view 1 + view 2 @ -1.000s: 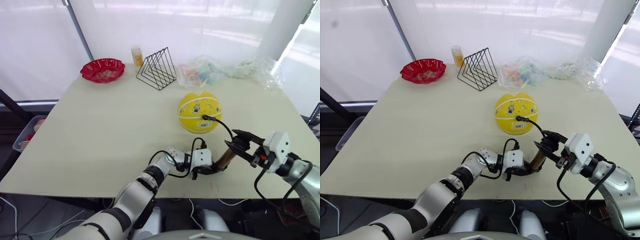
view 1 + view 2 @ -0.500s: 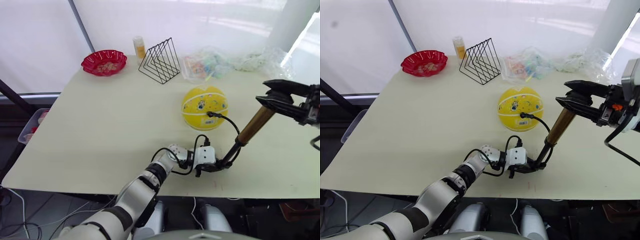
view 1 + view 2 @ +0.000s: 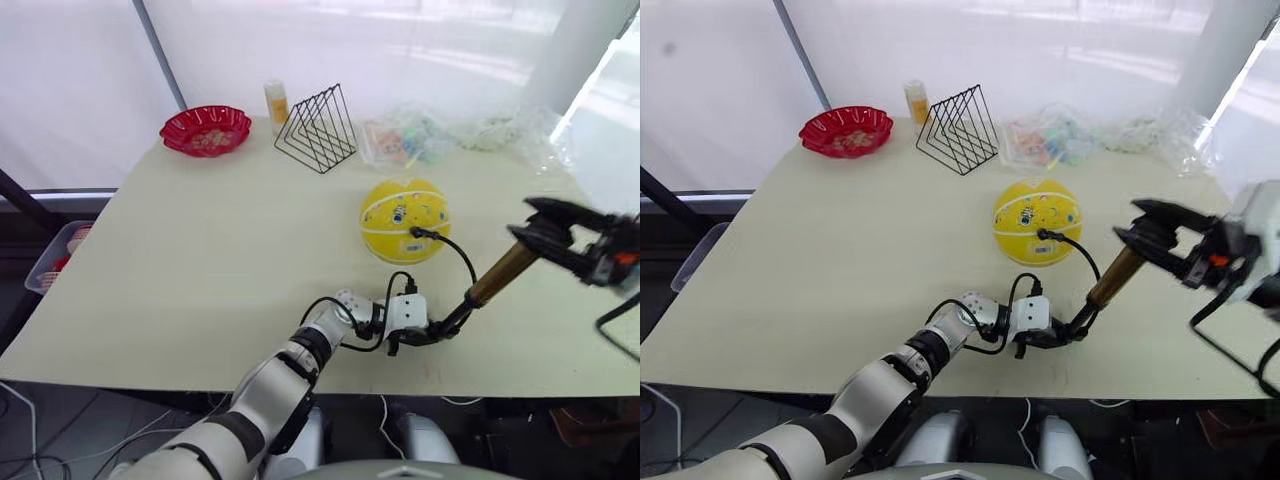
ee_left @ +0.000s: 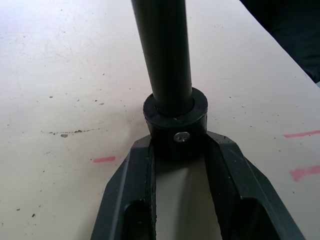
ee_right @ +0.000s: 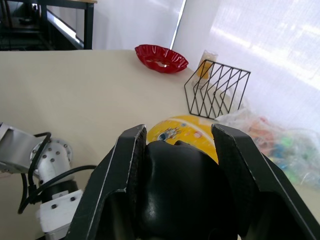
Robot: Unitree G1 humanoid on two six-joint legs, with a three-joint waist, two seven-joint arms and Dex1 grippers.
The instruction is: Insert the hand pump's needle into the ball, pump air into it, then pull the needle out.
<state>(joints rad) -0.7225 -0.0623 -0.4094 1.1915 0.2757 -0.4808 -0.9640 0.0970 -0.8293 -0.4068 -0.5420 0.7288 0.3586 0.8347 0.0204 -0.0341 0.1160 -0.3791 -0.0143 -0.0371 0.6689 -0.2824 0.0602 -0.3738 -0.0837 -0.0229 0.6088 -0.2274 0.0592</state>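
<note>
The yellow ball (image 3: 402, 218) rests on the table right of centre. The needle's black fitting (image 3: 413, 232) sits against the ball's front; the pin itself is hidden. A thin black hose (image 3: 462, 262) loops from it down to the hand pump (image 3: 498, 273), which leans up to the right. My left gripper (image 3: 432, 333) lies on the table, shut on the pump's black bottom cap (image 4: 175, 121). My right gripper (image 3: 522, 218) is shut on the black handle (image 5: 175, 185) at the pump's top, above the table to the ball's right.
At the back stand a red scalloped bowl (image 3: 205, 130), a small yellow bottle (image 3: 273, 103), a black wire rack (image 3: 315, 130) and clear plastic bags (image 3: 415, 140). The table's front edge (image 3: 300, 378) runs just on the near side of my left gripper. A bin (image 3: 52, 268) sits off the left side.
My right gripper pulled the handle up and to the right, then came part-way back down. The left gripper stayed on the pump's bottom cap. The camera shifted slightly.
</note>
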